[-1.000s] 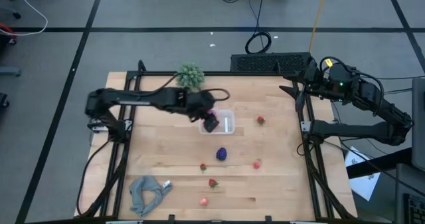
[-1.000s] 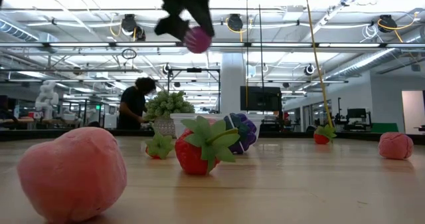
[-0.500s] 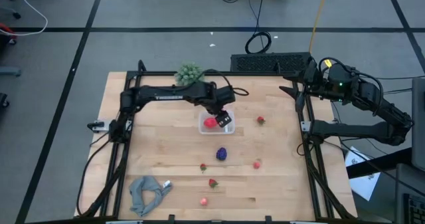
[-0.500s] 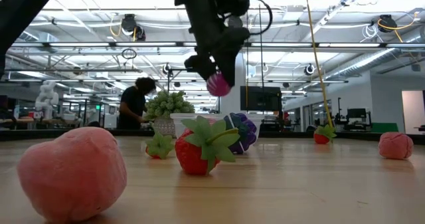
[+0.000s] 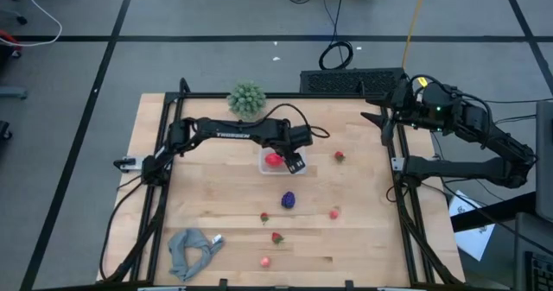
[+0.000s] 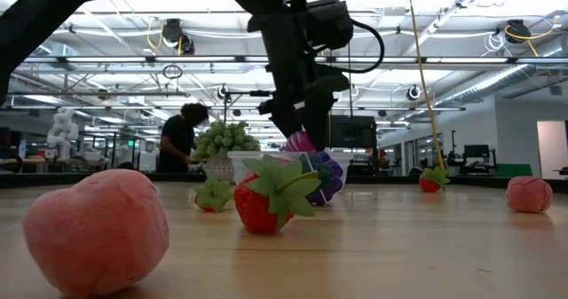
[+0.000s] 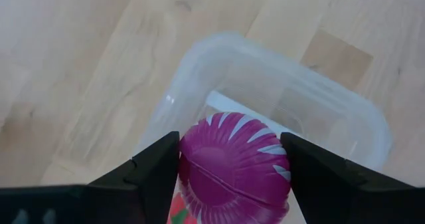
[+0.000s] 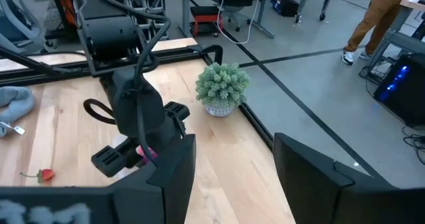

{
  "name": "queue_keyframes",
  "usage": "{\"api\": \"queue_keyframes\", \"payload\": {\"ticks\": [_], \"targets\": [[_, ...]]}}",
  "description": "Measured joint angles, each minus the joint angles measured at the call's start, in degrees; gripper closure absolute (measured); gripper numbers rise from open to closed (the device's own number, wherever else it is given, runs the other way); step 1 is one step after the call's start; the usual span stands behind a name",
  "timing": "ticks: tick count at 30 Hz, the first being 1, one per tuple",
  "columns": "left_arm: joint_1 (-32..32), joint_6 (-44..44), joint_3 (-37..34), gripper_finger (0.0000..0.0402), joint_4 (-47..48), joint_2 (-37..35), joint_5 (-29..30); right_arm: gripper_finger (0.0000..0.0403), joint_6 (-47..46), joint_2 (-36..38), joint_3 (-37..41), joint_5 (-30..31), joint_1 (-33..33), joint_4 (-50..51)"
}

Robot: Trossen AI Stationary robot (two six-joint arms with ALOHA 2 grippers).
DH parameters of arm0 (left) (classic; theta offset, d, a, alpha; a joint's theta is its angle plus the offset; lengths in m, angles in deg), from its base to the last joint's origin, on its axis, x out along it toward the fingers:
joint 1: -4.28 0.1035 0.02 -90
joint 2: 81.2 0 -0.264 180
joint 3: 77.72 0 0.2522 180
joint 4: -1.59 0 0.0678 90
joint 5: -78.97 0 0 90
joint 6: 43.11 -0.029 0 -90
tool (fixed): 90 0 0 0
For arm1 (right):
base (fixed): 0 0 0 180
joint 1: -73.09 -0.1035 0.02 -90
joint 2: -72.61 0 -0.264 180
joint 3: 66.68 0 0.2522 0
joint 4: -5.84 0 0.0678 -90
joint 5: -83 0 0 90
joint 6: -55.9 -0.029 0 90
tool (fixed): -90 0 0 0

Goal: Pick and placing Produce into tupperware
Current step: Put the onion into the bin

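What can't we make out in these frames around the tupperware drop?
- Tupperware contents: in the left wrist view the held magenta piece covers most of the inside; in the high view the left gripper overlaps the right half.
- Tupperware base in the low view: hidden behind the strawberry and purple grapes.
- Right gripper: finger bases cut off by the picture's edge in the right wrist view.

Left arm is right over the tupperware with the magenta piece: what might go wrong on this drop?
The left gripper holds the magenta piece over the tupperware, which already holds a red piece. Released there, it might bounce off that piece and over the rim. The fingers sit near the wall, so they may nudge the light container.
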Motion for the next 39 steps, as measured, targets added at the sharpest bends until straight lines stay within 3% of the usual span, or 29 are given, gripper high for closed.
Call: {"api": "queue_keyframes", "payload": {"ticks": [6, 39], "targets": [[-0.88, -0.31, 0.0, 0.0153, -1.25, 0.0, 3.21, 0.0209, 0.24, -1.68, 0.0, 0.0, 0.02, 0.03], [-2.06, -2.08, -0.04, 0.0149, -4.37, 2.97, 3.7, 0.0209, 1.29, -4.48, 0.0, 0.0, 0.0, -0.19]]}}
